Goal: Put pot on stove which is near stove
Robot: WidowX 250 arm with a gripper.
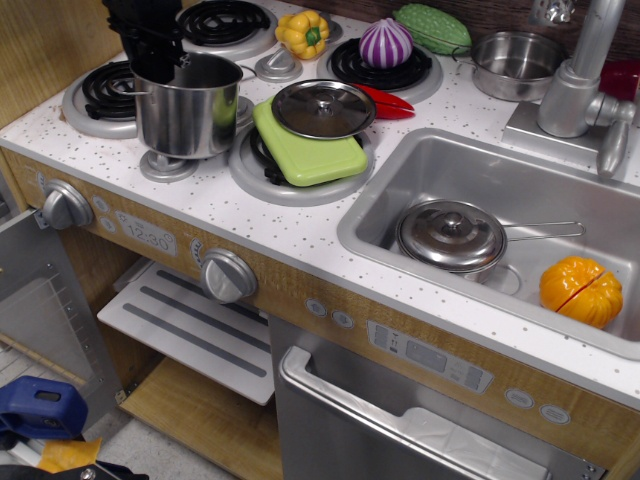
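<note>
The tall steel pot stands between the front-left burner and the front-right burner of the stove. Its base is just over a small grey knob. I cannot tell whether it rests there or hangs slightly above. My black gripper comes down from the top left and grips the pot's back-left rim, with one finger inside the pot. The pot leans very slightly.
A green cutting board with a steel lid covers the front-right burner. A yellow pepper, a purple onion, a red chili and a steel bowl lie behind. The sink holds a lidded saucepan and an orange fruit.
</note>
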